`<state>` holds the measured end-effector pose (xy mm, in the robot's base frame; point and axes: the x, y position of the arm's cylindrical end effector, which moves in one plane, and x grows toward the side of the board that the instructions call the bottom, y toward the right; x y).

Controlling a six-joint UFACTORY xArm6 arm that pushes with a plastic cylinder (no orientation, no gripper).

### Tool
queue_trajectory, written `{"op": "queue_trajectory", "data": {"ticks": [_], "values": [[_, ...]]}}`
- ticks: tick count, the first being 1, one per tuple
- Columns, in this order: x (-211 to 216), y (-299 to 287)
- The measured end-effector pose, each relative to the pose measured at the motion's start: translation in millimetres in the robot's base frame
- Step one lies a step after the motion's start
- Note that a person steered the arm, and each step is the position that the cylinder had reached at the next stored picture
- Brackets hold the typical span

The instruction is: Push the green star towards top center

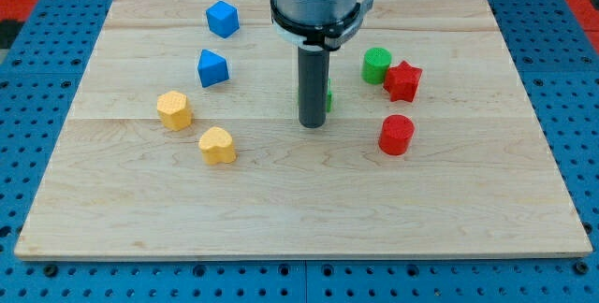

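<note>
My dark rod comes down at the board's middle, and my tip (311,124) rests on the wood. The green star (328,95) is almost wholly hidden behind the rod. Only a green sliver shows at the rod's right edge, just above my tip. I cannot tell whether the tip touches it.
A green cylinder (376,64) and a red star (403,80) stand together right of the rod, a red cylinder (396,135) below them. Two blue blocks (222,19) (212,67) lie upper left. A yellow hexagon (174,110) and yellow heart (217,145) lie left.
</note>
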<state>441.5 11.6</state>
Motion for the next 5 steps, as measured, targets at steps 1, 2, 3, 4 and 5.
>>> {"op": "queue_trajectory", "data": {"ticks": [1,2,3,4,5], "values": [[-16.4,0.0],[-30.0,-0.1],[-47.0,-3.8],[-72.4,-5.1],[-94.2,-8.9]]}}
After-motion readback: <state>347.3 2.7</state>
